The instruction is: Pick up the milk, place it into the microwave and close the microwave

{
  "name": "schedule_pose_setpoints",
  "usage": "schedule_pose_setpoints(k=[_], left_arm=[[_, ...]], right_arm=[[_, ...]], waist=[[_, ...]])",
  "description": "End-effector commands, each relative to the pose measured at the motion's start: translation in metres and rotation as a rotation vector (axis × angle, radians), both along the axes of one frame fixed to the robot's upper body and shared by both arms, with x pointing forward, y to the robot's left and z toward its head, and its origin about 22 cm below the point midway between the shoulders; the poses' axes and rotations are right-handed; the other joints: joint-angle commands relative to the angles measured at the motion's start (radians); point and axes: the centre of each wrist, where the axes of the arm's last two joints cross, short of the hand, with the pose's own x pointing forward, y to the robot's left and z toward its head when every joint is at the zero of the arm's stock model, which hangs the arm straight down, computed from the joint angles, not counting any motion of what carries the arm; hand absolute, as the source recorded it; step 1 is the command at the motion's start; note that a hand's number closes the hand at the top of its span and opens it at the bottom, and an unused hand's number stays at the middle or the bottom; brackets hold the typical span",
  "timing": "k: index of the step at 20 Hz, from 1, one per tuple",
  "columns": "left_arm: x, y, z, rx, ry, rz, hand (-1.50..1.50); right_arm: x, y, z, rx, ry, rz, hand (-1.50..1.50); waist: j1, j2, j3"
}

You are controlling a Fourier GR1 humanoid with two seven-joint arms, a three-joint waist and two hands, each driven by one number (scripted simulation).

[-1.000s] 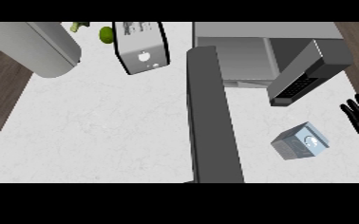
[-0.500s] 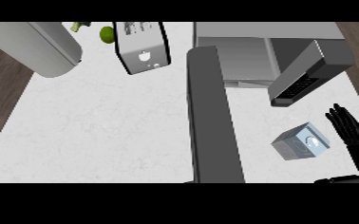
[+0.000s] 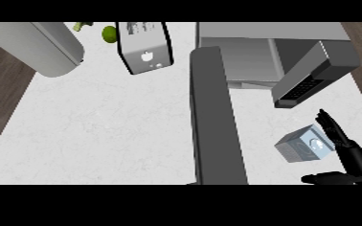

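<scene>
Just right of the milk point(image 3: 304, 145), the right hand point(image 3: 345, 147) is running off the view's edge, its palm lying mostly out of sight.

We work from a single view, the head view. The camera sits above the robot's side of the counter point(image 3: 106, 124) and faces steeply down onto its top, so we see most things from above. The lower edge is the robot's side and the upper edge lies farther off. The view is not mirrored: the right hand point(image 3: 346, 155) enters at the lower right corner. The counter fills most of the view, with a strip of dark floor point(image 3: 10, 91) along the left edge. The upper edge cuts the microwave point(image 3: 240, 52). Its open door point(image 3: 216, 119) runs down to the lower edge near the middle.
</scene>
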Motion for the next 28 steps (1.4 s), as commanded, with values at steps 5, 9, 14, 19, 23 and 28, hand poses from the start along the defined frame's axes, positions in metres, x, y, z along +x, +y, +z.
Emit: schedule_pose_setpoints(k=[5, 9, 14, 19, 23, 28], left_arm=[[-0.017, -0.003, 0.020, -0.028, -0.068, -0.038, -1.50], [-0.005, -0.002, 0.017, -0.036, -0.082, -0.045, -1.50], [-0.017, -0.003, 0.011, -0.050, -0.072, -0.056, -1.50], [-0.009, -0.003, 0.009, -0.062, -0.063, -0.059, -1.50], [-0.016, 0.004, 0.012, -0.058, -0.086, -0.047, -1.50], [-0.010, 0.000, 0.003, -0.072, -0.077, -0.062, -1.50]], right_arm=[[0.005, -0.001, -0.026, 0.068, -0.031, 0.085, -1.50], [0.010, 0.009, -0.034, 0.149, -0.039, 0.089, -1.50], [0.008, 0.022, -0.049, 0.207, -0.025, 0.071, 1.50], [0.023, 0.040, -0.051, 0.205, -0.022, 0.185, 1.50], [0.037, 0.038, -0.042, 0.184, -0.069, 0.181, 1.50], [0.046, 0.092, -0.062, 0.226, -0.097, 0.046, 1.50]], waist=[[0.004, 0.001, 0.001], [-0.006, 0.002, 0.001], [0.005, 0.002, 0.001], [0.006, 0.007, 0.003], [0.007, 0.003, 0.002], [0.010, 0.008, 0.003]])
